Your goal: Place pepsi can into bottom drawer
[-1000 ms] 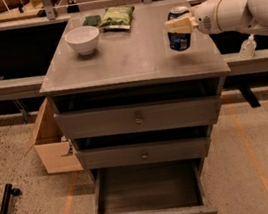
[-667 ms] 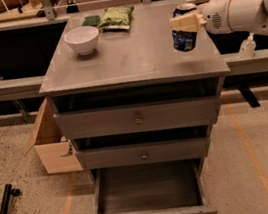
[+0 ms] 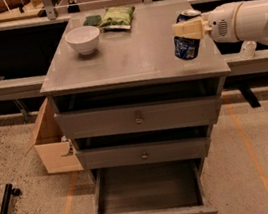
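Note:
The pepsi can (image 3: pixel 186 45) is a dark blue can with a silver top, held upright just above the right side of the grey cabinet top (image 3: pixel 130 54). My gripper (image 3: pixel 187 28) comes in from the right on a white arm and is shut on the can's upper part with its pale fingers (image 3: pixel 190 28). The bottom drawer (image 3: pixel 147 190) is pulled open below the two higher grey drawers; its grey tray is bare inside and lies well below and left of the can.
A white bowl (image 3: pixel 83 39) and a green snack bag (image 3: pixel 117 18) sit at the back of the cabinet top. The top drawer (image 3: pixel 138 118) and middle drawer (image 3: pixel 144 154) are slightly open. A cardboard box (image 3: pixel 53 142) stands on the floor at the left.
The can has been lifted slightly off the cabinet top and carried a little with the gripper; the arm has shifted along the right edge.

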Motion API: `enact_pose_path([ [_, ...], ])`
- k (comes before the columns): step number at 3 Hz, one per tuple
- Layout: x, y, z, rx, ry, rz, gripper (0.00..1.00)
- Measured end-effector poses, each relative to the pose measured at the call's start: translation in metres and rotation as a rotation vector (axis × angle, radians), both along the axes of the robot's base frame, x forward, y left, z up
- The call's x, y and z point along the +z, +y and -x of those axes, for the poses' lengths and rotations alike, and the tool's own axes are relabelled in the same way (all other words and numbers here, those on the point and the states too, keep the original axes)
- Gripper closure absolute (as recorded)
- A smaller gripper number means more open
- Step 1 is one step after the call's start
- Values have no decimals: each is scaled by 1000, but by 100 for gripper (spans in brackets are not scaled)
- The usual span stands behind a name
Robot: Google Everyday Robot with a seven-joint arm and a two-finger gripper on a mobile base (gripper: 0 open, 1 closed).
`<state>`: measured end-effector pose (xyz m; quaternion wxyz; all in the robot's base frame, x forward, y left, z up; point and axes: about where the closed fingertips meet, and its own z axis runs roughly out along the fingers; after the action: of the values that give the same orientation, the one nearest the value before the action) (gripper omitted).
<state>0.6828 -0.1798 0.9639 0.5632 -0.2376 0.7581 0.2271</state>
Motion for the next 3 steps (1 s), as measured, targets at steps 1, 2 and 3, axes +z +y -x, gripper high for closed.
enact_pose_path([
  [1, -3, 7, 21, 24, 24, -4, 100],
  [2, -24, 21, 67, 123, 58, -68, 100],
  [3, -33, 44, 114, 245, 28, -135, 100],
])
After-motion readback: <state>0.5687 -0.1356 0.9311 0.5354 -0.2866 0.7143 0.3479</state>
